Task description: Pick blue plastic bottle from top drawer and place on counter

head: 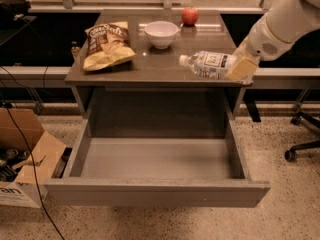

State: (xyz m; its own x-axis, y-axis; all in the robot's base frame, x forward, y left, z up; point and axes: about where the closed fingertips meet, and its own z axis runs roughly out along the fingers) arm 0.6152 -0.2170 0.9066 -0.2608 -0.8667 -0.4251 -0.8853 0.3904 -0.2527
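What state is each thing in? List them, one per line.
top drawer, pulled open, visible floor bare.
blue plastic bottle, capped, sideways in the gripper over the counter.
gripper, shut on the bottle at the counter's right edge.
bowl, upright.
cardboard box, flaps open.

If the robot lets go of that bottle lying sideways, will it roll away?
Probably a bit. The blue plastic bottle is round, and the gripper holds it on its side over the counter, near a front corner. So it could roll, maybe off the nearby edge. The glossy top likely gives little grip.
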